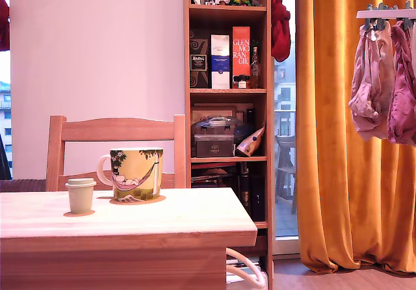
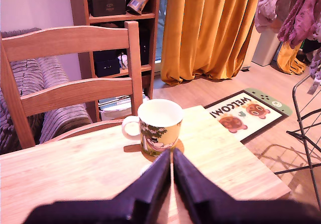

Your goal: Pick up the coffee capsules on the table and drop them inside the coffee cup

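Capsule pickup looks not yet begun: the one coffee capsule (image 1: 80,195) stands upright on the bench (image 1: 195,218), just beside the coffee cup (image 1: 136,173), on its handle side, apart from it. In the wrist view the hand (image 2: 171,158) hovers short of the cup (image 2: 159,126) with its dark fingers (image 2: 155,181) drawn almost together, holding nothing; a pale sliver beneath them may be the capsule. Next, I judge, the fingers must spread and descend around the capsule.

The light wooden table (image 1: 195,222) carries the coffee cup (image 1: 136,174) and, just beside it, one coffee capsule (image 1: 80,195).
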